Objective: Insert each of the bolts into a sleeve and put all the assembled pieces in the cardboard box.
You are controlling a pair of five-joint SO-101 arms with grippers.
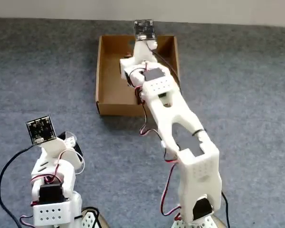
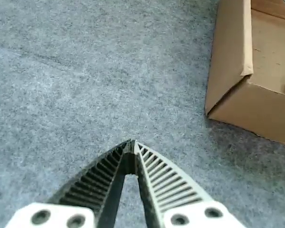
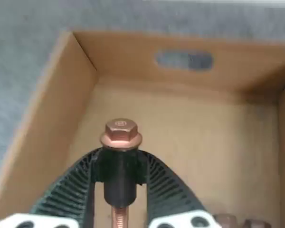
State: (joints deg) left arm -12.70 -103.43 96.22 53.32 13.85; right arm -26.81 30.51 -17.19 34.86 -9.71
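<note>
On the grey bench [image 1: 247,71] sits the cardboard box [image 1: 103,71]. The right jaws hang over it, clamping a black sleeve [image 3: 119,178] with a copper bolt [image 3: 120,133] through it: assembled, not yet dropped. The left jaws, pinched together and empty, wait nearby.

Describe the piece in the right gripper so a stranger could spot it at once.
Find the cardboard box; the right gripper hangs over it. Its black fingers clamp a black sleeve with a copper hex-headed bolt through it, the only piece held up off the box floor.
</note>
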